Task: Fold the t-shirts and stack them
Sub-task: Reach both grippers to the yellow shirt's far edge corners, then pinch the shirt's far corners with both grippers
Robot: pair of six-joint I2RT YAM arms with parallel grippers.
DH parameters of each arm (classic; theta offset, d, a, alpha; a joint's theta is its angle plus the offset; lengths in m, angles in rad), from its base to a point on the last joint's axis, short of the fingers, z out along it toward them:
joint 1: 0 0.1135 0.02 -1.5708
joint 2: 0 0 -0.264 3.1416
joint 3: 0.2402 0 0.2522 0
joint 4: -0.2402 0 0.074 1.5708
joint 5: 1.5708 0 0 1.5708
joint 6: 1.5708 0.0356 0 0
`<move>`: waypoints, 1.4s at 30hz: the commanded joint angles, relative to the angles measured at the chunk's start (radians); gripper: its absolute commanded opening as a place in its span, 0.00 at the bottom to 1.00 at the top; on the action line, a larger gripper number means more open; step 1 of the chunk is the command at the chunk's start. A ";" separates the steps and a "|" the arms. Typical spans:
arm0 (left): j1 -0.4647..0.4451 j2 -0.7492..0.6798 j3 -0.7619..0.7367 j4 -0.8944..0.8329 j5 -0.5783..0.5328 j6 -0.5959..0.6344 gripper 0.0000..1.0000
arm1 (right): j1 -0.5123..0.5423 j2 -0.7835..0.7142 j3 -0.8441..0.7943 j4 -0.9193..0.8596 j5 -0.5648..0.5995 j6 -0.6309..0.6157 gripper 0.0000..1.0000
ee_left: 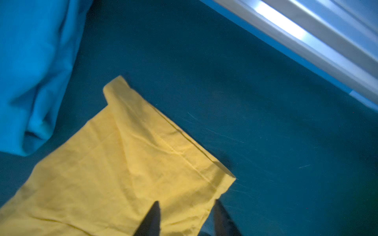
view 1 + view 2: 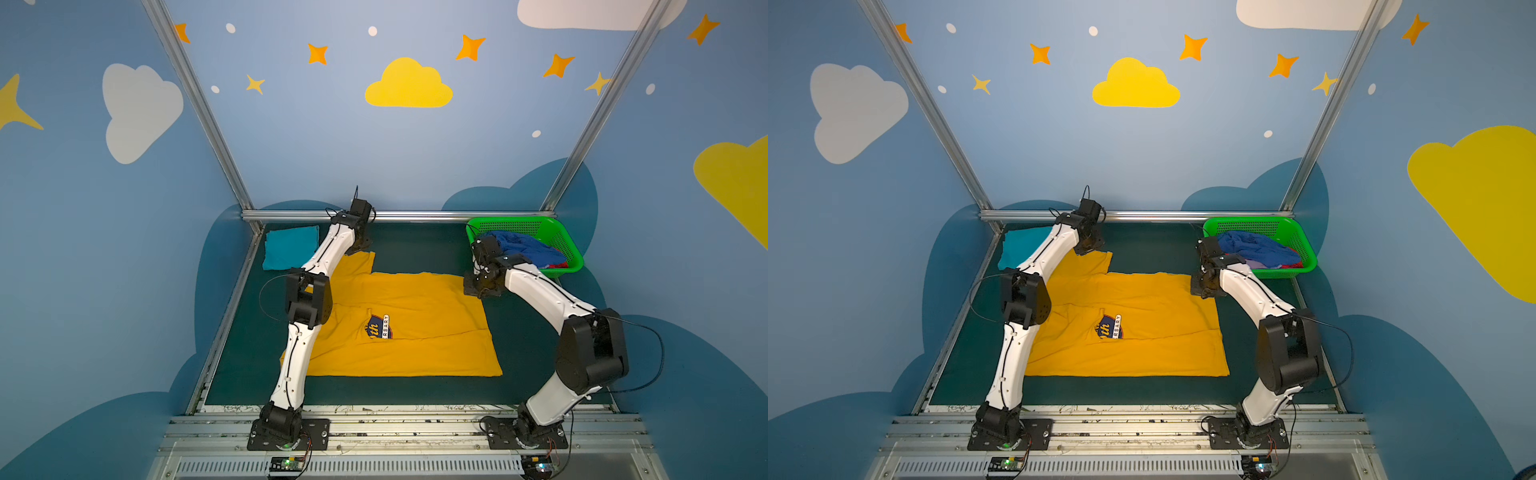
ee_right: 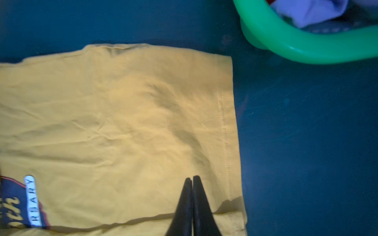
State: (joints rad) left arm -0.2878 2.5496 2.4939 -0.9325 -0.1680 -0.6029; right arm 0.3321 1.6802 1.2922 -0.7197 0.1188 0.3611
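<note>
A mustard-yellow t-shirt point(image 2: 415, 316) point(image 2: 1142, 307) lies spread on the green table, its near part folded over part of the navy chest print. My left gripper point(image 1: 186, 202) point(image 2: 359, 247) is open at the shirt's far sleeve point(image 1: 122, 163). One finger is over the cloth, the other over the table. My right gripper point(image 3: 192, 177) point(image 2: 482, 289) is shut, with nothing seen between the fingers. It hovers over the shirt's far right corner point(image 3: 122, 112) by the hem. A folded teal t-shirt point(image 2: 289, 247) point(image 1: 30, 71) lies at the far left corner.
A green basket point(image 2: 515, 222) point(image 2: 1246, 222) point(image 3: 306, 51) stands at the far right, just behind my right wrist. It holds blue point(image 2: 523, 245), red point(image 2: 557, 264) and lavender point(image 3: 311, 10) t-shirts. An aluminium rail point(image 1: 306, 40) runs along the table's back edge.
</note>
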 commanded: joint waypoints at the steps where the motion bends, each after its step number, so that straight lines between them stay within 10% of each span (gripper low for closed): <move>1: 0.001 0.106 0.169 -0.116 -0.087 0.011 0.55 | 0.007 0.023 0.034 0.003 0.030 -0.008 0.02; 7: 0.031 0.165 0.187 -0.144 -0.079 -0.098 0.73 | 0.007 0.023 0.030 0.012 0.029 -0.004 0.02; 22: 0.081 0.209 0.131 0.126 0.156 -0.227 0.73 | 0.008 0.011 -0.029 0.017 0.013 0.021 0.02; 37: 0.116 0.297 0.157 -0.090 0.280 -0.351 0.52 | 0.011 0.026 -0.031 0.002 0.050 0.030 0.02; 42: 0.125 0.282 0.157 -0.177 0.253 -0.288 0.29 | 0.011 0.051 -0.016 -0.008 0.050 0.031 0.04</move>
State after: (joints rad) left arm -0.1669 2.7667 2.6732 -0.9180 0.0818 -0.9165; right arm 0.3370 1.7092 1.2694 -0.7048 0.1535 0.3843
